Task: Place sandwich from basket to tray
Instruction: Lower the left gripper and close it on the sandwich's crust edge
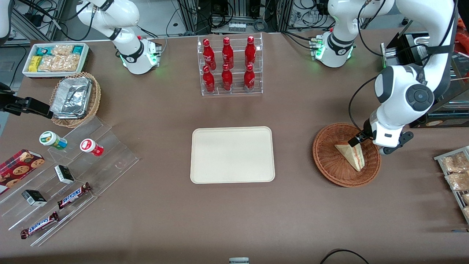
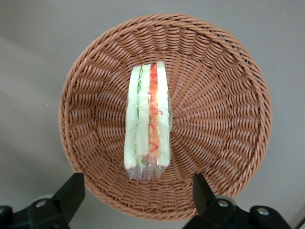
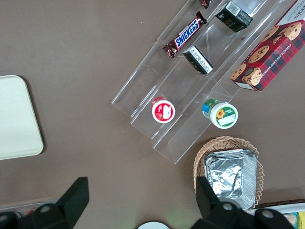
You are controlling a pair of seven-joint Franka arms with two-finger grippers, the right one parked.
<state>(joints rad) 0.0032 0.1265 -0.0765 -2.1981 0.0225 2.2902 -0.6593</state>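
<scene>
The tray lies bare on the table, with free space all around. Toward the working arm's end, the basket holds the sandwich. The gripper hangs above the basket, fingers spread wide, holding nothing.

The gripper hovers above the basket, fingers spread; from the front, those fingers are in view. The sandwich's filling is too small to read there. Packaged snacks run off the picture's edge.
</scene>
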